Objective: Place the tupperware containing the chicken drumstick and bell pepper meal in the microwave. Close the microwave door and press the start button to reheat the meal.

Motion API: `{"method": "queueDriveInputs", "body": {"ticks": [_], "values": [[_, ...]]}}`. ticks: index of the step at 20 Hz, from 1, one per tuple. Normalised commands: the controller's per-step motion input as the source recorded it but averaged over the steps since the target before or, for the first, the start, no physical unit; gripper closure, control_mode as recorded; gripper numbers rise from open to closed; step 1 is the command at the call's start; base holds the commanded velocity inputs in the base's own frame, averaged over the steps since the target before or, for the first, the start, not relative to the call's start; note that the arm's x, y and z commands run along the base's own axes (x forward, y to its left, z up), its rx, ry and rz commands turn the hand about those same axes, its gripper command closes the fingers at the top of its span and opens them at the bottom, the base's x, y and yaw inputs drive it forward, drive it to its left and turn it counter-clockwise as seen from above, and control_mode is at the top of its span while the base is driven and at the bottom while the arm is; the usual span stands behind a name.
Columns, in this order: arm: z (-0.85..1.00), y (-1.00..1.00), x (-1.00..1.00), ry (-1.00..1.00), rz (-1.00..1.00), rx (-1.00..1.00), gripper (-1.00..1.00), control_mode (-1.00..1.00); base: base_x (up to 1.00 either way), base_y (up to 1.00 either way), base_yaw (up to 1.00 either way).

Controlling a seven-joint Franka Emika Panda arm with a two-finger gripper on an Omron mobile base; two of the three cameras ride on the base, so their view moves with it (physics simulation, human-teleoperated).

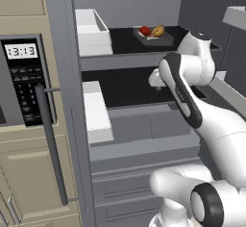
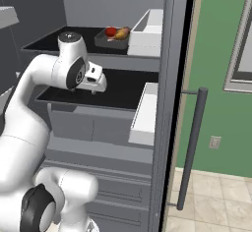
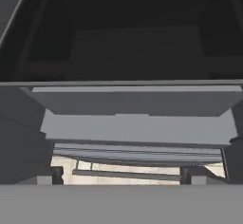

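Jaws [image 3: 121,179] wide open, empty | tupperware [image 1: 154,37] upper shelf, rear edge hidden

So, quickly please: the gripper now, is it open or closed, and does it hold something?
Gripper: open and holding nothing; in the hand view its tips stand wide apart, with nothing between them.

Upper black shelf [image 1: 125,41] carries the tupperware [image 1: 154,37] at its rear, with a white bin [image 1: 92,31] on the open fridge door beside it; lower black shelf [image 1: 127,86] is bare, with a second white bin [image 1: 96,111] on the door beside it.
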Motion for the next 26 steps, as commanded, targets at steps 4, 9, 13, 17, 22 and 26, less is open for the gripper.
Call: {"method": "queueDriveInputs", "body": {"ticks": [4, 9, 13, 17, 22, 26], "values": [[0.57, 0.1, 0.0, -0.24, -0.06, 0.0, -1.0, -1.0, 0.0, 0.0, 0.0], [0.57, 0.04, 0.0, -0.18, -0.15, 0.01, -1.0, -1.0, 0.0, 0.0, 0.0], [0.42, 0.0, 0.04, -0.14, -0.19, 0.06, -1.0, -1.0, 0.0, 0.0, 0.0], [0.47, 0.0, 0.07, -0.15, -0.17, 0.09, -1.0, -1.0, 0.0, 0.0, 0.0], [0.44, -0.01, 0.18, -0.16, -0.09, 0.18, -1.0, -1.0, 0.0, 0.0, 0.0], [0.16, -0.17, 0.32, -0.02, -0.01, 0.23, -1.0, -1.0, 0.0, 0.0, 0.0]]}}
